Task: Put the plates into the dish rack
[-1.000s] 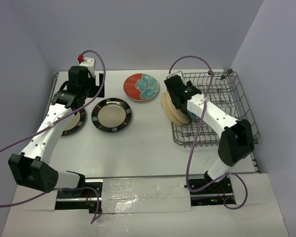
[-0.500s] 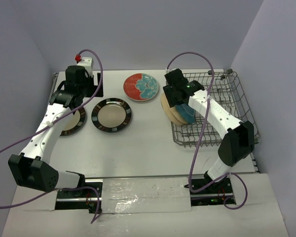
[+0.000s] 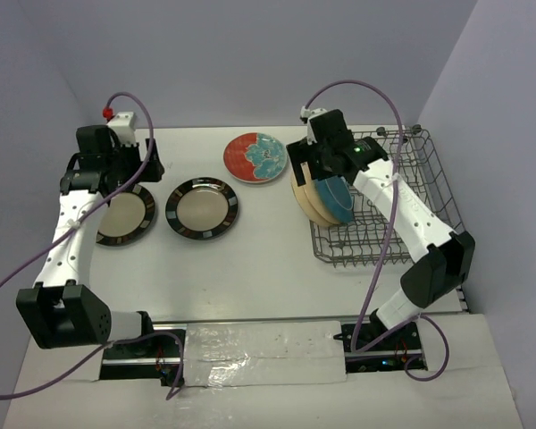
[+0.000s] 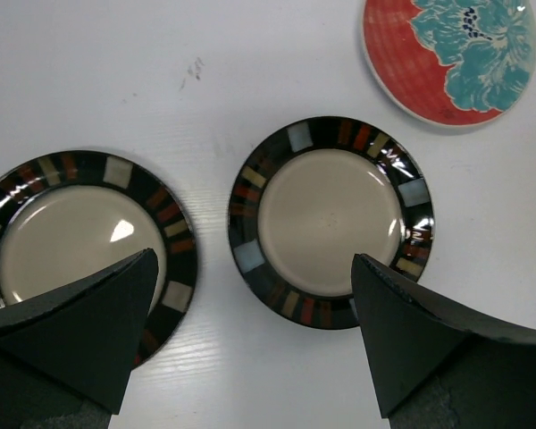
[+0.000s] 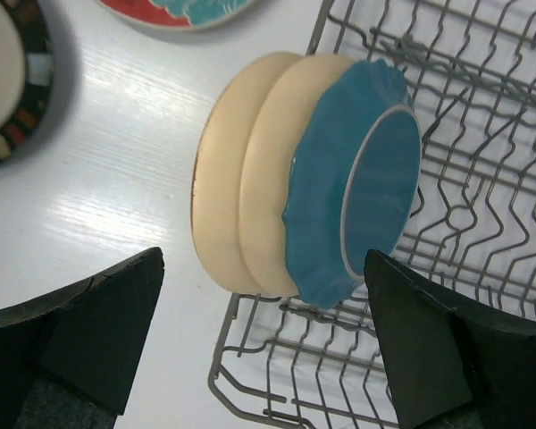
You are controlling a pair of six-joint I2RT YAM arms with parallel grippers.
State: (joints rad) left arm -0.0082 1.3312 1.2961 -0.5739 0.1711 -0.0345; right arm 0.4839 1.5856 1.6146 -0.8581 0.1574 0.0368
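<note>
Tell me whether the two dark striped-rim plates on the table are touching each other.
Apart. The left wrist view shows a strip of bare white table between the left striped plate and the right striped plate.

Three plates [image 5: 304,206] stand in the dish rack [image 5: 482,116]; three more plates [image 3: 202,208] lie left

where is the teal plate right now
In the top view the teal plate stands tilted on edge at the left end of the dish rack, right of centre, with the two beige plates directly on its left.
</note>
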